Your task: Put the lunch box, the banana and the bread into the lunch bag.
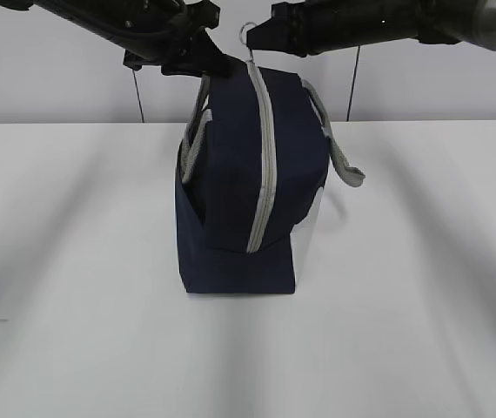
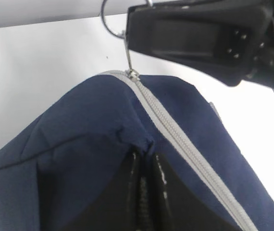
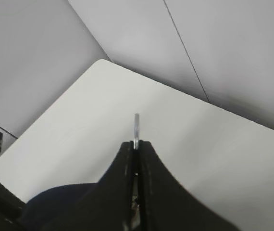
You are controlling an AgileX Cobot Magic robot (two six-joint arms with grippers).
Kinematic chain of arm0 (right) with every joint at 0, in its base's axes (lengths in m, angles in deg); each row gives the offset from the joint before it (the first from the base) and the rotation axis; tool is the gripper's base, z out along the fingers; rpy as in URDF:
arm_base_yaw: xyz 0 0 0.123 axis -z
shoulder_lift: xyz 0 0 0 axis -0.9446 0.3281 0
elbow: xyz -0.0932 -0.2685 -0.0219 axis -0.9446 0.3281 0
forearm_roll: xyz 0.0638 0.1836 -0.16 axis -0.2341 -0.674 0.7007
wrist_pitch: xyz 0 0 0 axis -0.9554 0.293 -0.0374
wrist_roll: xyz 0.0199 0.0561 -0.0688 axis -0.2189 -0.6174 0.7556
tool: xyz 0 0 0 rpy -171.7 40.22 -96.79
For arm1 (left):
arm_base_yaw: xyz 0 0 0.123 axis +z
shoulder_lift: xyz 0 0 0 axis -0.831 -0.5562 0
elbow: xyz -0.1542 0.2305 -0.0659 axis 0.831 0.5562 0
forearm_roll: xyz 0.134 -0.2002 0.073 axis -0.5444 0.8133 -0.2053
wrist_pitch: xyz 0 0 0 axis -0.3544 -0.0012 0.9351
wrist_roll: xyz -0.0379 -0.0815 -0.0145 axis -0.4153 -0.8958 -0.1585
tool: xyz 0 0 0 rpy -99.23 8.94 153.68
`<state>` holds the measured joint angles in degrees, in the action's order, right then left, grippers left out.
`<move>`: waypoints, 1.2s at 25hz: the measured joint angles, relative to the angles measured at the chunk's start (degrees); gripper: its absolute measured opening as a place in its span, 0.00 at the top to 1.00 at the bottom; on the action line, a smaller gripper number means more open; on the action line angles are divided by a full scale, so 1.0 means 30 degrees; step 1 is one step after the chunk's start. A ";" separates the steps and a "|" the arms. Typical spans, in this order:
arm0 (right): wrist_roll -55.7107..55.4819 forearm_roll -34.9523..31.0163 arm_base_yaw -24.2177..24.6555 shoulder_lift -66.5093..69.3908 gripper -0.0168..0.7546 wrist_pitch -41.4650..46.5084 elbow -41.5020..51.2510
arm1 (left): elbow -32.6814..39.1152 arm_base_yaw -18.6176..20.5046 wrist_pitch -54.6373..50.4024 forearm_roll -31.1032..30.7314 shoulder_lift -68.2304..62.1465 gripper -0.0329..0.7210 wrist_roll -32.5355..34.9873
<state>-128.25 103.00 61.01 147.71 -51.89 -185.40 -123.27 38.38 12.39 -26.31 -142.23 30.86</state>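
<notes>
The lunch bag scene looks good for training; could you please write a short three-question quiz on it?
1. True or false: the zipper on the lunch bag is closed.
2. What is the right pincer clamped on? A) strap handle B) ring pull C) banana
3. What does the left pincer pinch?

Key: 1 true. 2 B, the ring pull. 3 the bag's navy fabric beside the zipper.

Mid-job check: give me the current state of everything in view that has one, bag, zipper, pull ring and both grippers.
lunch bag: upright on the table, far top corner pinched.
zipper: closed along the visible length.
ring pull: clamped, raised above the bag.
left gripper: shut on the bag's fabric.
right gripper: shut on the ring pull.
Lunch box, banana, bread: not in view.
</notes>
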 joint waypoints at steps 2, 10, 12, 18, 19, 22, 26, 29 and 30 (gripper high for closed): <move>-0.0807 0.0000 0.0296 -0.0034 0.97 -0.0262 -0.0257 | 0.0002 0.0000 -0.0220 -0.0036 0.0000 0.94 0.0000; -0.1795 0.0000 0.0584 -0.0034 0.97 -0.0909 -0.0372 | -0.0071 0.0000 -0.0937 -0.0108 0.0428 0.94 0.1576; -0.1822 0.0000 0.0584 0.0001 0.97 -0.0994 -0.0385 | -0.0071 0.0000 -0.1178 -0.0108 0.0617 0.94 0.2078; -0.1796 -0.0155 0.0590 0.0253 0.97 -0.1220 -0.0417 | -0.0071 0.0000 -0.1958 -0.0250 0.0989 0.94 0.2842; -0.1795 -0.0195 0.0590 0.0253 0.97 -0.1257 -0.0417 | -0.0071 0.0000 -0.2090 -0.0250 0.0989 0.94 0.2984; -0.1661 -0.0317 0.0590 0.0253 0.97 -0.1271 -0.0417 | -0.0071 0.0000 -0.2430 0.0026 0.0989 0.94 0.3349; -0.1166 -0.1073 0.0590 0.0253 0.97 -0.1482 -0.0417 | -0.0071 0.0000 -0.2791 0.0386 0.0989 0.94 0.3642; -0.0639 -0.1641 0.0590 0.0286 0.97 -0.1815 -0.0417 | -0.0071 0.0000 -0.3038 0.0386 0.1137 0.94 0.3757; -0.0567 -0.1720 0.0590 0.0286 0.97 -0.1919 -0.0417 | -0.0071 0.0000 -0.3116 0.0329 0.1213 0.94 0.3785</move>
<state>-129.95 97.84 62.77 148.57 -57.64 -186.65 -123.49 38.38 3.04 -25.32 -138.59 42.21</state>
